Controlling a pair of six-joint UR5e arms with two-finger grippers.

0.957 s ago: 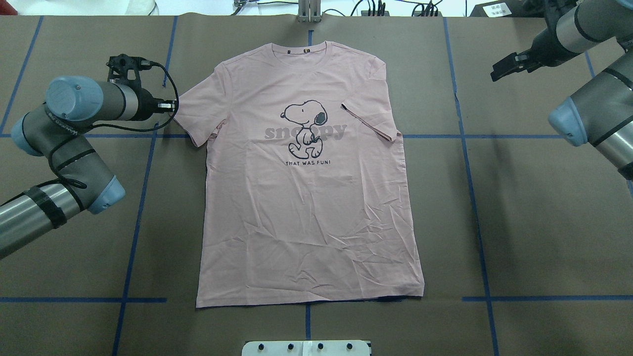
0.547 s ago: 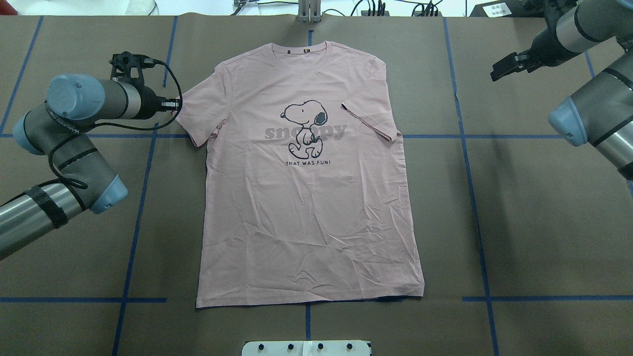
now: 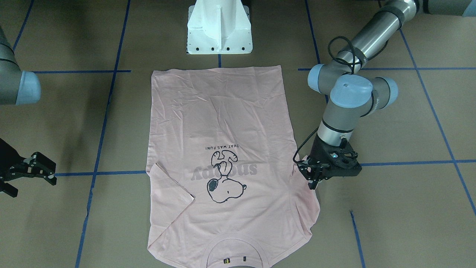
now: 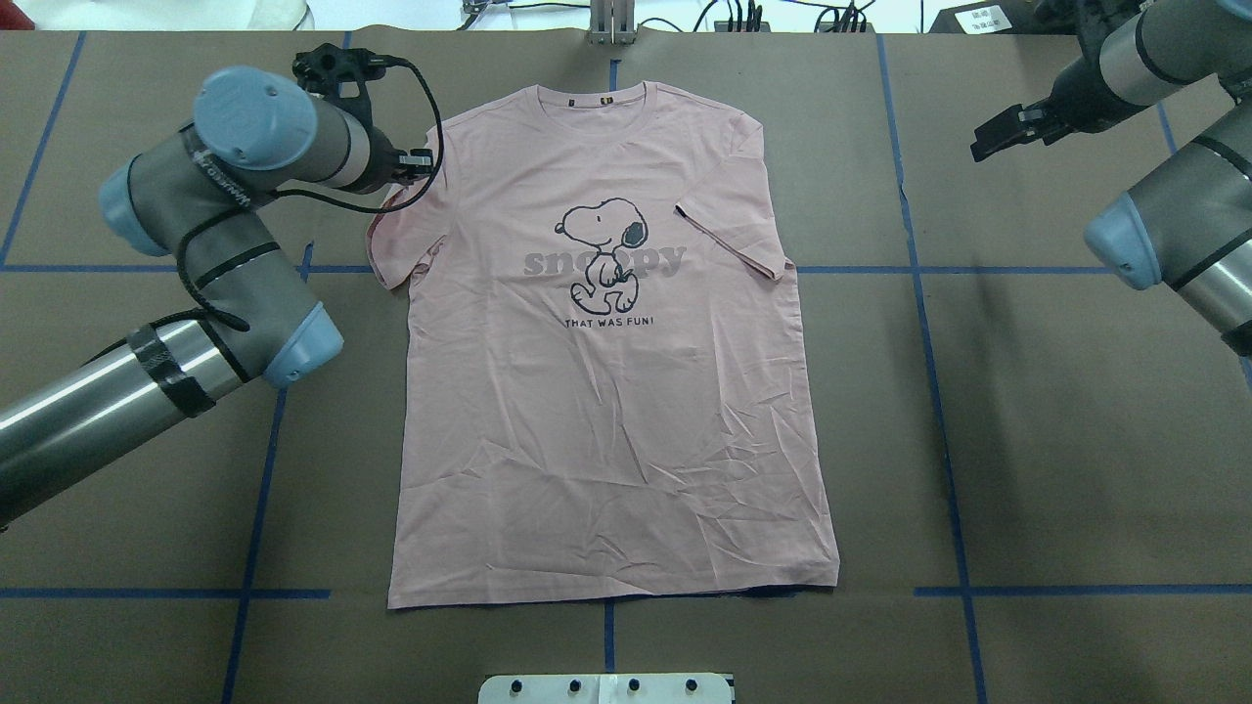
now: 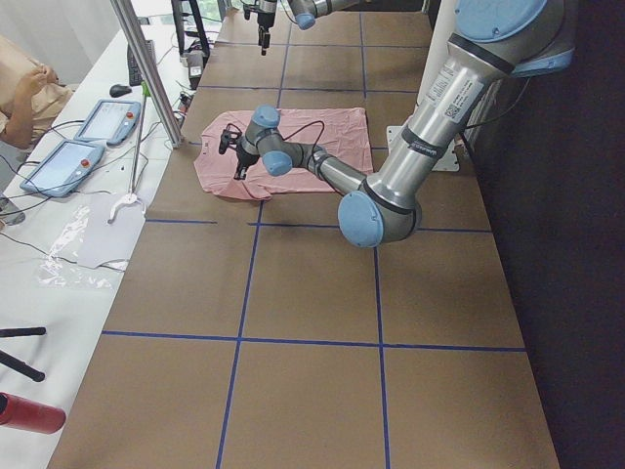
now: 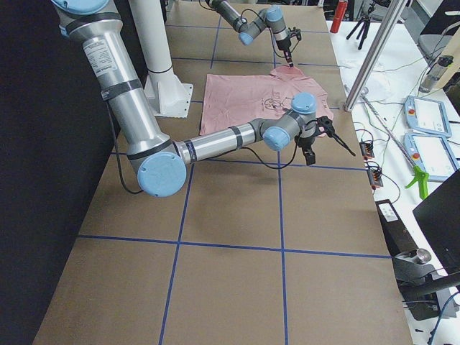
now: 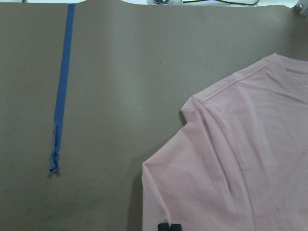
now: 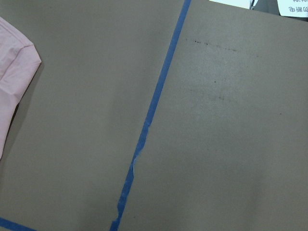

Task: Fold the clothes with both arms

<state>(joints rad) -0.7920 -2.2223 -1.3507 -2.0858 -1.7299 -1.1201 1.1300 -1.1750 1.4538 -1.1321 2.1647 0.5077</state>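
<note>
Pink cotton short-sleeved T-shirt with a black Snoopy print (image 4: 606, 391): flat, print up, mid-table on the brown paper-covered table (image 4: 1027, 411), collar at twelve o'clock in the overhead view.

Left sleeve (image 4: 391, 244), ten o'clock: the black two-finger left gripper (image 3: 312, 180) is on its hem, with fingertips (image 7: 163, 226) nearly together and seemingly pinching cloth.

Right sleeve (image 4: 734, 235), two o'clock: lies turned in over the chest.

Black two-finger right gripper (image 3: 46, 173): jaws spread and empty, well apart from the shirt towards two o'clock.

Step, as I judge it: folding the left sleeve inward. The next move calls for carrying that hem towards three o'clock, low, then letting go.

Room: bare paper at three and nine o'clock. The white base plate (image 4: 606, 687) lies near the hem at six o'clock, and the table edge is near the collar.
</note>
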